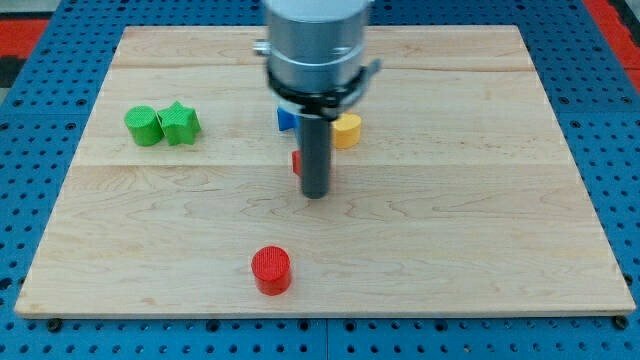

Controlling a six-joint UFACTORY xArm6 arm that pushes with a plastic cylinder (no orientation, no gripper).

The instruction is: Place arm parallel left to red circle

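The red circle (271, 269) is a short red cylinder on the wooden board (480, 230) near the view's bottom, a little left of centre. My tip (315, 194) is the lower end of the dark rod and rests on the board above and slightly right of the red circle, well apart from it. A second red block (297, 163) shows only as a sliver at the rod's left side; its shape is hidden.
A green circle (143, 126) and a green star (179, 123) touch each other at the view's left. A yellow block (347, 130) and a partly hidden blue block (286, 118) lie beside the rod. Blue pegboard surrounds the board.
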